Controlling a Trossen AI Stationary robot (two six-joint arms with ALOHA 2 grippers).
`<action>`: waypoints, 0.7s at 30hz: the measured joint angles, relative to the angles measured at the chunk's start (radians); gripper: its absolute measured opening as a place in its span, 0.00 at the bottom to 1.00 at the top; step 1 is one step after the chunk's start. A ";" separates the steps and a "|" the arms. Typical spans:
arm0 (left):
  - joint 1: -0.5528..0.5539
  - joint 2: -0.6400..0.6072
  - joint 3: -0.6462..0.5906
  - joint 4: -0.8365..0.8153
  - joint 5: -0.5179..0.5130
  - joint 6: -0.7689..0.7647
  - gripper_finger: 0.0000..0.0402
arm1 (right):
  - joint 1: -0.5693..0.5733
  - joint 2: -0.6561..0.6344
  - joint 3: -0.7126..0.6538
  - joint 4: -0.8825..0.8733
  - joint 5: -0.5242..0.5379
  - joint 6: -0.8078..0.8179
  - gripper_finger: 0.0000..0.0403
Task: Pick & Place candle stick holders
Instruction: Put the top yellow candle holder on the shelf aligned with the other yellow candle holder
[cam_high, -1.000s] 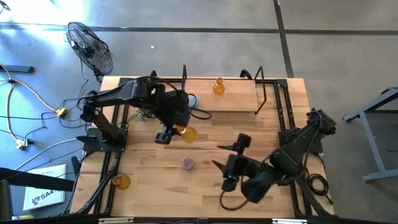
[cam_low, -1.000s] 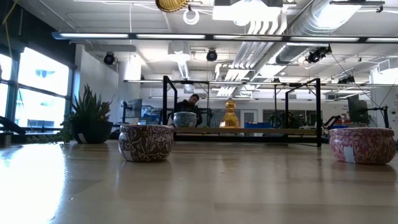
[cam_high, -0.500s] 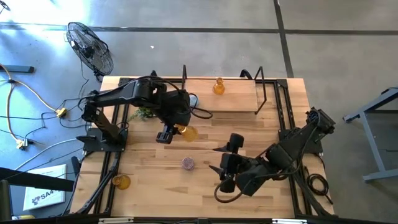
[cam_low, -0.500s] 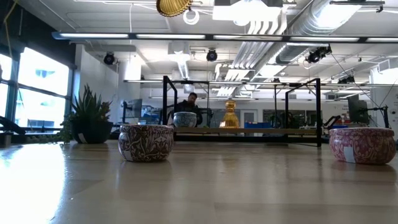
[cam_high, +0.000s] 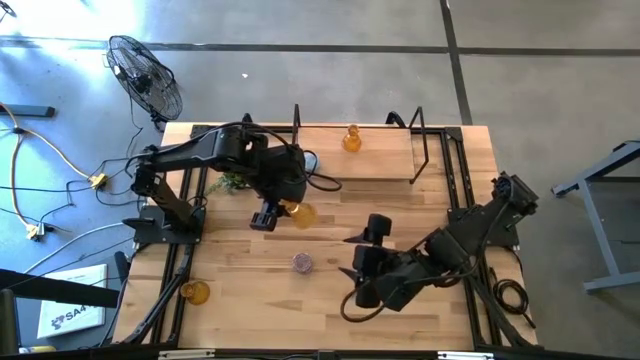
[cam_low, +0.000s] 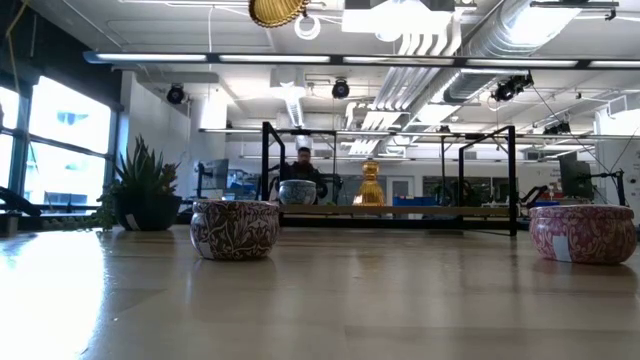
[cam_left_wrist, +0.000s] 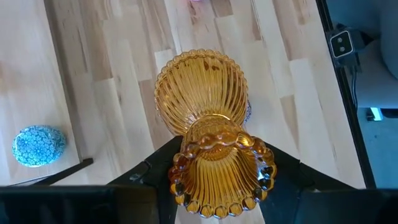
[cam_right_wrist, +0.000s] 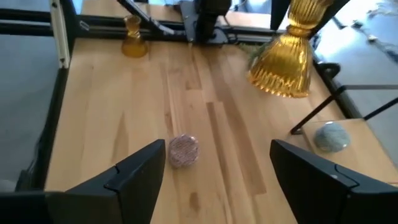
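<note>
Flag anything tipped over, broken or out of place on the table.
Nothing on the table stands out. The one off-upright piece is the ribbed amber glass candle stick holder, gripped by the left pincer above the wood. No breakage or spill shows.

The candle holder (cam_left_wrist: 211, 155) in the left tool is amber glass with fine ribs and a beaded rim. A small round holder (cam_right_wrist: 183, 150) looks lilac with a speckled pattern, and another (cam_left_wrist: 38, 145) is pale blue with a flowery print. The surface (cam_high: 330, 215) is pale striped wood. Both tools' fingers (cam_right_wrist: 134, 174) are dark, seemingly black.
</note>
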 joint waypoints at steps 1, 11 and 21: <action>0.000 0.000 0.000 -0.008 0.008 0.000 0.41 | -0.005 0.004 0.000 0.001 -0.011 0.000 0.71; 0.000 0.000 0.000 -0.018 0.000 0.009 0.39 | -0.087 0.105 0.000 0.007 -0.018 0.011 0.84; 0.000 0.000 0.000 -0.016 0.006 0.010 0.39 | -0.148 0.114 0.000 0.097 0.093 -0.065 0.84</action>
